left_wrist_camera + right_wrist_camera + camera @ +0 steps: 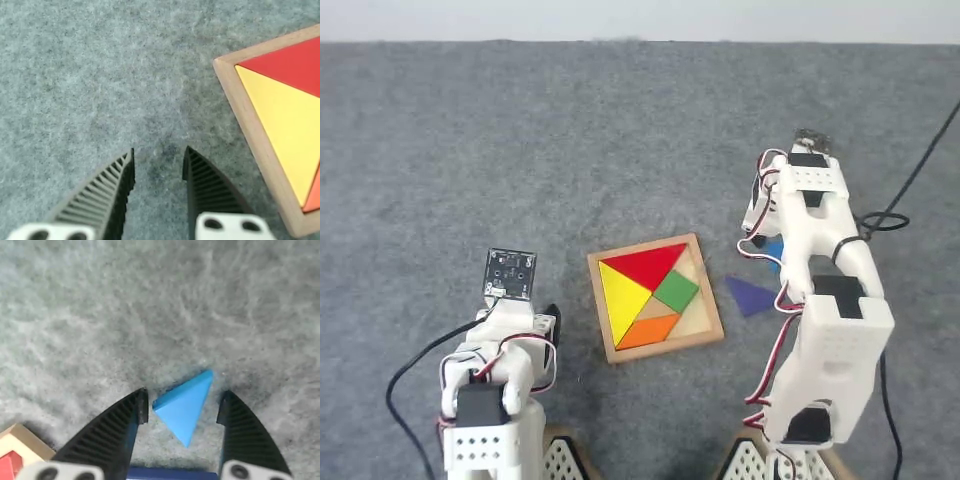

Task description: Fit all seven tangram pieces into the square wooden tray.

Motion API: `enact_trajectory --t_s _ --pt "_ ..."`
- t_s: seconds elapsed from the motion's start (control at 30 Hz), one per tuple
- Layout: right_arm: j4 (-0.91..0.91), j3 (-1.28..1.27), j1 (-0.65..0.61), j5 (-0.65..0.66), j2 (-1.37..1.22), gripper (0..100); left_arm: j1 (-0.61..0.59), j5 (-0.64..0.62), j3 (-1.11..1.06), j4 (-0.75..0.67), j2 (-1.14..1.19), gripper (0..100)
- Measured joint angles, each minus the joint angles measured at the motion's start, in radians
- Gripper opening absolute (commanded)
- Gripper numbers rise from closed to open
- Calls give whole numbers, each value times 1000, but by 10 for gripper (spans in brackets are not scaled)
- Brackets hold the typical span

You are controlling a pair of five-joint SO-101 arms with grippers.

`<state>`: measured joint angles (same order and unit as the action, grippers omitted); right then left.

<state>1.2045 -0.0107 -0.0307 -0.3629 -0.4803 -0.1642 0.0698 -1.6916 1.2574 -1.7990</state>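
Note:
The square wooden tray (pixel 647 245) lies mid-table and holds a red triangle (pixel 646 266), a yellow triangle (pixel 618 296), a green square (pixel 676 290) and an orange piece (pixel 648 331). A strip along the tray's right side is bare. A purple triangle (pixel 750 295) rests on the carpet just right of the tray. My right gripper (pixel 182 402) is open and low over the carpet, its fingers on either side of a small blue triangle (pixel 184 405). My left gripper (pixel 159 155) is open, with nothing in it, left of the tray's corner (pixel 248 111).
Grey carpet covers the table. The right arm (pixel 820 260) stands over the blue triangle (pixel 773 250) and hides part of it. The left arm (pixel 500 360) sits at the front left. A black cable (pixel 910 185) runs off at the right.

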Motion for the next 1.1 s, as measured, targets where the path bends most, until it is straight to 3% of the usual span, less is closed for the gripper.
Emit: enact_trajectory --t_s 0.13,0.77,1.1 --pt "6 9 3 -3 0 128 0 0 0 0 0 153" --pt "9 9 23 5 9 122 0 0 0 0 0 153" --pt "38 8 -123 97 86 122 0 0 0 0 0 153"
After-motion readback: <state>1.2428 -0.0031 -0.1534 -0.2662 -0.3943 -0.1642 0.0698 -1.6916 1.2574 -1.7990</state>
